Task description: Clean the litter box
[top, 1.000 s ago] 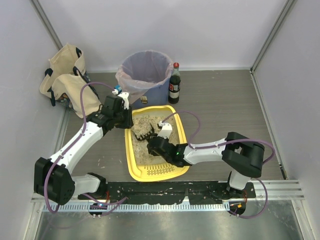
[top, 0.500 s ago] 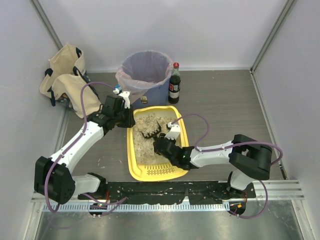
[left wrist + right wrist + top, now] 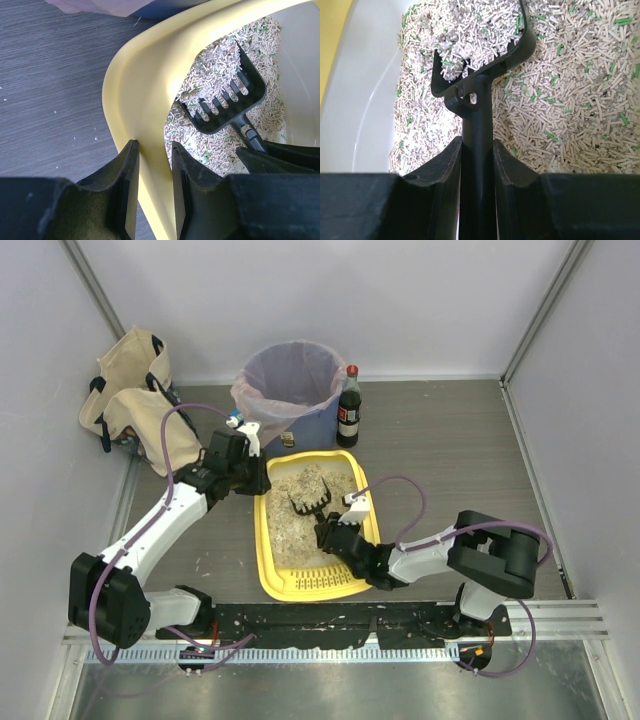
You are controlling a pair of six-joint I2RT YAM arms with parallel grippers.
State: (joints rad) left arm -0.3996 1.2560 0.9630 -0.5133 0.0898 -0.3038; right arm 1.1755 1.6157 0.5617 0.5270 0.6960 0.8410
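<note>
Litter box (image 3: 131, 75), one, holds beige pellets (image 3: 570, 75); left gripper (image 3: 152, 165) pinches its rim; right gripper (image 3: 477, 150) clasps one pellet-filled scoop (image 3: 475, 102) just ahead.

Bin (image 3: 322, 426) and bottle (image 3: 348, 408) stand just behind the litter box (image 3: 259, 545).

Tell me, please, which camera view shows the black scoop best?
The right wrist view: the scoop fills it, loaded with pellets, its handle between the right fingers. The left wrist view shows its slotted head; the top view shows it small.
</note>
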